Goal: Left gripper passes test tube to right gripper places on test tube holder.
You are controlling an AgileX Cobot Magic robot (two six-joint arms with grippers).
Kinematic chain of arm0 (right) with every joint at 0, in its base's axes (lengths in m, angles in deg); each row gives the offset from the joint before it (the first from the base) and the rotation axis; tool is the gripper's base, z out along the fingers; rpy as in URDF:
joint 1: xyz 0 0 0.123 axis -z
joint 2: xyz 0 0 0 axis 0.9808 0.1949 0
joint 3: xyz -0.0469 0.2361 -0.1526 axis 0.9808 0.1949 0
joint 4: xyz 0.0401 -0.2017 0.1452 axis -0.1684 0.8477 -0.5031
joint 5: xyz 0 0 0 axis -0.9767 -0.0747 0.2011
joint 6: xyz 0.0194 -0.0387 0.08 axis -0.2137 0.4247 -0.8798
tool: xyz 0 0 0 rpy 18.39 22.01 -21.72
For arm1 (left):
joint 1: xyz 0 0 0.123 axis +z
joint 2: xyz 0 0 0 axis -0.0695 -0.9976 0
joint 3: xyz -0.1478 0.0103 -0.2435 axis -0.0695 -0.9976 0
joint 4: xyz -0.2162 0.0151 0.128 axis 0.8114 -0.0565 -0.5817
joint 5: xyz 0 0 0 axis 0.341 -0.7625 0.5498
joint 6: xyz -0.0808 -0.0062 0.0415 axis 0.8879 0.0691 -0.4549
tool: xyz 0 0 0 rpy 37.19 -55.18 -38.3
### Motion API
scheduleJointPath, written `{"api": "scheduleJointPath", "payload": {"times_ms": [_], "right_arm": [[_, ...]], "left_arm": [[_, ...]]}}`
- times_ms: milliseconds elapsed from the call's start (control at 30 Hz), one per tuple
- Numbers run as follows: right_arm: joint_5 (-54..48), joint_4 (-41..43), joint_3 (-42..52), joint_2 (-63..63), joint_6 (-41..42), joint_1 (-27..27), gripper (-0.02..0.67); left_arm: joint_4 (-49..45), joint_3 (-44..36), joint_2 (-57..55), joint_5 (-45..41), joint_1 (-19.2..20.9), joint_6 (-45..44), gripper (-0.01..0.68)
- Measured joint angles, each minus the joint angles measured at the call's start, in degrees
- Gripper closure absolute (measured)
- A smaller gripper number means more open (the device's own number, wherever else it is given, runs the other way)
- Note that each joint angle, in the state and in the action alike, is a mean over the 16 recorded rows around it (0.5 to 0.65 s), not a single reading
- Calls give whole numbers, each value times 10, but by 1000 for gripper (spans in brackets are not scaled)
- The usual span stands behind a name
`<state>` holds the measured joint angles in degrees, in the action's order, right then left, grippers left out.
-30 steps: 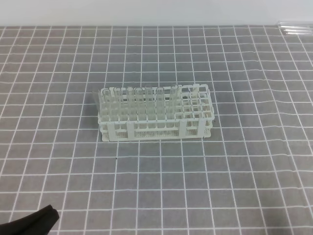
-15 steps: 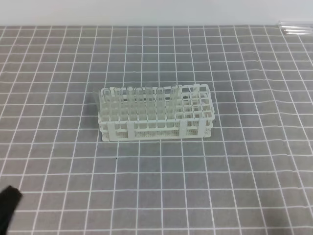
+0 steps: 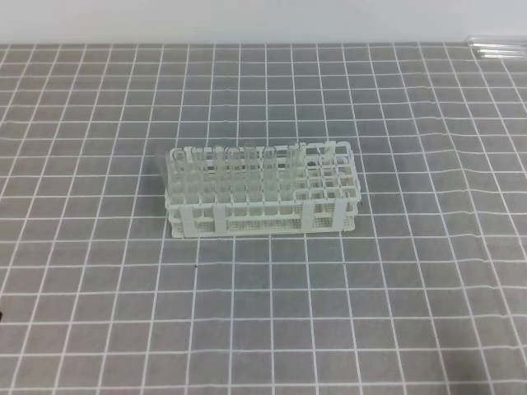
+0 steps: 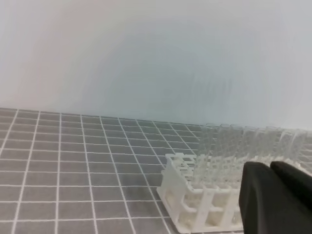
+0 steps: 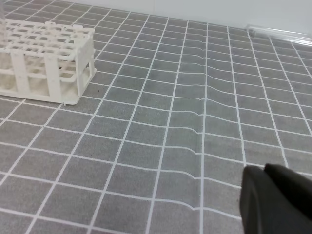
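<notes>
One test tube holder (image 3: 262, 192) is seen on the grey gridded tabletop (image 3: 370, 288), with both pincers closed and empty.

In the exterior high view a single white rack is set near the middle of the tabletop; its left and middle holes are filled with upright clear test tubes (image 3: 222, 173), too crowded to be counted exactly, while the right-hand holes are bare. A few more clear tubes (image 3: 497, 46) are laid flat at the far right edge, well apart from the rack. The left pincer (image 4: 271, 168) is barely seen at the left edge, well away from the rack, fingers pressed together on nothing. The right pincer (image 5: 265, 171) is likewise shut, well apart from the rack.
</notes>
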<state>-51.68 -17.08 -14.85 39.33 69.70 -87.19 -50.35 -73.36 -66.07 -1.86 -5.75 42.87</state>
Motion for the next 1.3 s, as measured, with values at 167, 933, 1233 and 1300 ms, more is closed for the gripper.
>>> {"api": "scheduleJointPath", "payload": {"times_ms": [167, 933, 1233, 1300], "right_arm": [[0, 0, 0, 0, 0, 0, 662], [0, 0, 0, 0, 0, 0, 662], [0, 0, 0, 1, 0, 0, 662], [0, 0, 0, 1, 0, 0, 662]], "left_arm": [[58, 1, 0, 0, 6, -42, 674], [1034, 1, 0, -227, 6, -1147, 674], [1023, -1, 9, -239, 9, -1154, 674], [1011, -2, 11, -245, 10, -1148, 674]]}}
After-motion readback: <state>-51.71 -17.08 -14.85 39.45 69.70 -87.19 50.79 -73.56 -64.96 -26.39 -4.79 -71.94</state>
